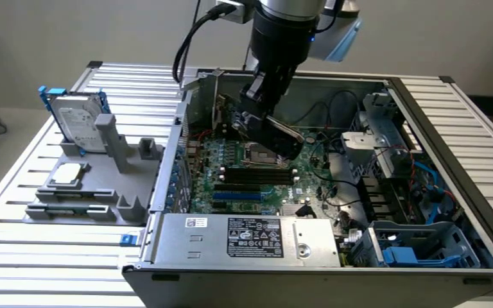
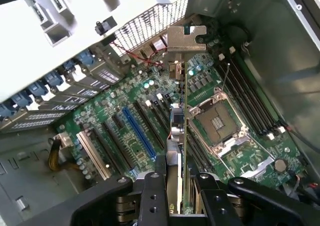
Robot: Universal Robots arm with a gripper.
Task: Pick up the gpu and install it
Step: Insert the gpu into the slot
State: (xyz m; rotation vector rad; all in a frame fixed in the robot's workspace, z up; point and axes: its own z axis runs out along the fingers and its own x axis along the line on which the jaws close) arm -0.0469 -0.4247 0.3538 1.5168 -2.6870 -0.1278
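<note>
Open computer case [image 1: 452, 151] on the counter [image 1: 24, 256]. The fingers [image 2: 152, 196] are clamped on the gpu [image 2: 183, 131], held edge-on over the motherboard [image 2: 107, 118]. Its silver bracket [image 2: 186, 38] faces the perforated rear wall. The card lies between the blue slot [image 2: 137, 131] and the processor socket [image 2: 220, 121], with open room on both faces.

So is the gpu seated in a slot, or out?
Out: the end effector grips the gpu edge-on above the motherboard, the blue slot empty.
</note>
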